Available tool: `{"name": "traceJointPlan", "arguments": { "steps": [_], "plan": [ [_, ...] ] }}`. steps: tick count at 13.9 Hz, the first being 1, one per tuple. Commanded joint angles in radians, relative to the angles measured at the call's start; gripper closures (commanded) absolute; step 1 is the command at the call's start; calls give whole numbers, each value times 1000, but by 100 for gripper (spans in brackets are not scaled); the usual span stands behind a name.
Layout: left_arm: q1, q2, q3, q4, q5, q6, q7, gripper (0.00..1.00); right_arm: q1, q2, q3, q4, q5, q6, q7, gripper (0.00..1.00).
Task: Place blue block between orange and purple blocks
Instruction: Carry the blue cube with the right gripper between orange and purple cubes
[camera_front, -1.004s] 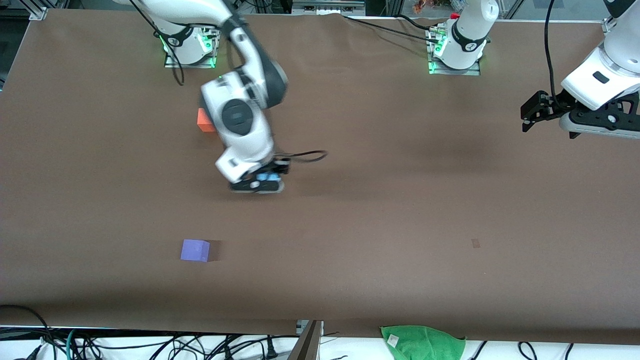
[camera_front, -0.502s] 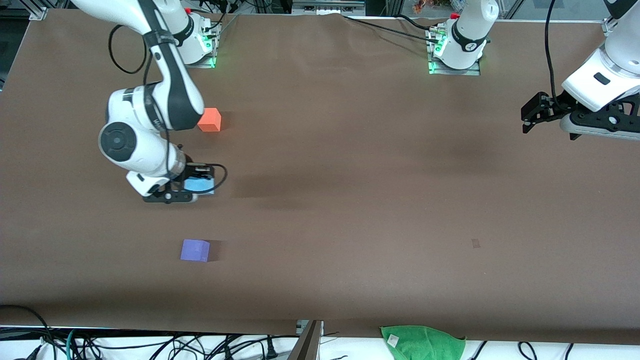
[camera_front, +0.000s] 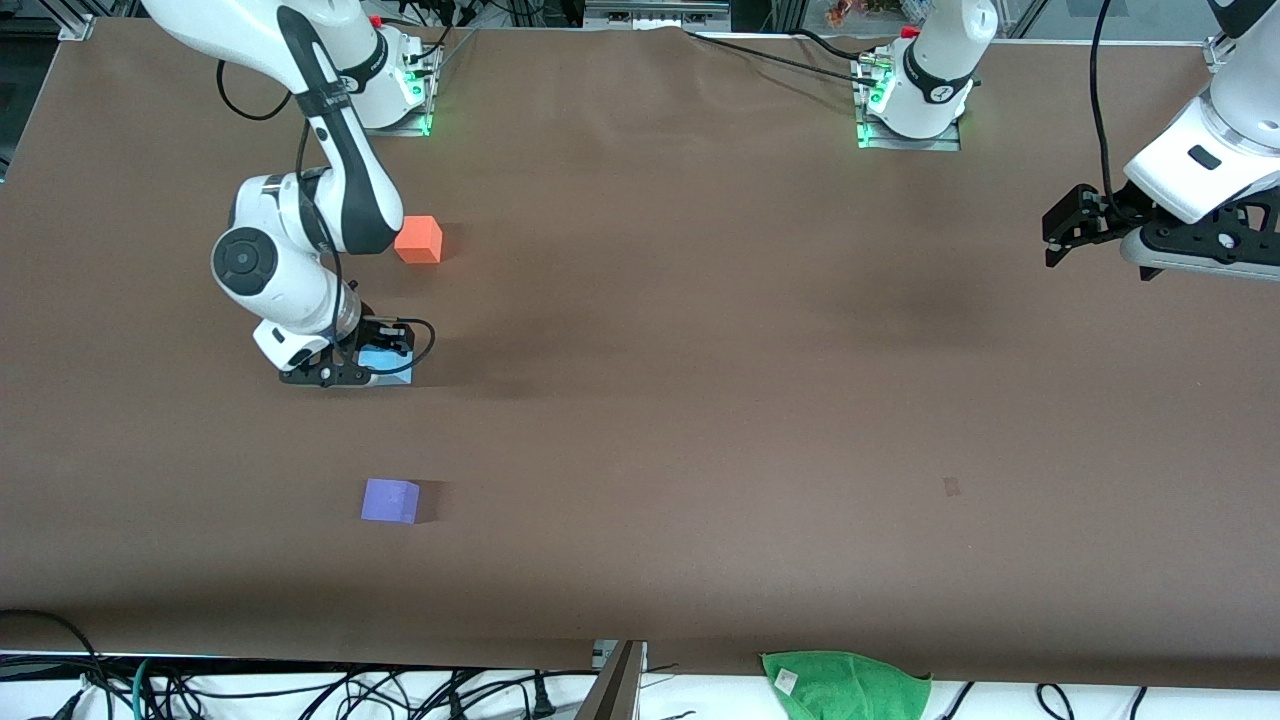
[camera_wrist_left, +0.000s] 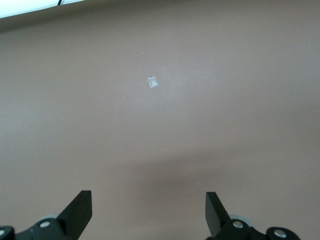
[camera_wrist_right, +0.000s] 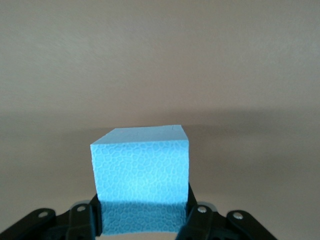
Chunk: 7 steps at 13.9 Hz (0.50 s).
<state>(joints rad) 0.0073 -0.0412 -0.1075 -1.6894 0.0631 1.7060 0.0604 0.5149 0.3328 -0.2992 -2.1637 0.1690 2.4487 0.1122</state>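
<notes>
My right gripper (camera_front: 385, 362) is shut on the light blue block (camera_front: 388, 363), low over the brown table between the other two cubes. The right wrist view shows the blue block (camera_wrist_right: 141, 170) clamped between the two black fingers (camera_wrist_right: 82, 220). The orange block (camera_front: 418, 240) lies on the table farther from the front camera, and the purple block (camera_front: 390, 500) nearer to it. My left gripper (camera_front: 1060, 228) waits open in the air over the left arm's end of the table; the left wrist view shows its fingers (camera_wrist_left: 77, 212) wide apart over bare table.
A green cloth (camera_front: 845, 684) lies past the table's front edge. Cables (camera_front: 300, 690) run below that edge. A small pale mark (camera_wrist_left: 153, 82) sits on the table surface under the left gripper.
The right arm has swung from the table's middle toward its own end with the blue block, then settled lower between the orange and purple blocks. The left arm has not moved.
</notes>
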Motion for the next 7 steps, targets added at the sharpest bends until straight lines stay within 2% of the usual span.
{"name": "traceJointPlan", "arguments": {
  "steps": [1, 7],
  "plan": [
    [-6, 17, 2, 33, 20, -12, 15, 0, 5, -37, 3, -85, 18, 87, -8, 55],
    [-4, 17, 2, 33, 20, -12, 15, 0, 11, 17, 46, -136, 18, 240, 33, 54]
  ]
}}
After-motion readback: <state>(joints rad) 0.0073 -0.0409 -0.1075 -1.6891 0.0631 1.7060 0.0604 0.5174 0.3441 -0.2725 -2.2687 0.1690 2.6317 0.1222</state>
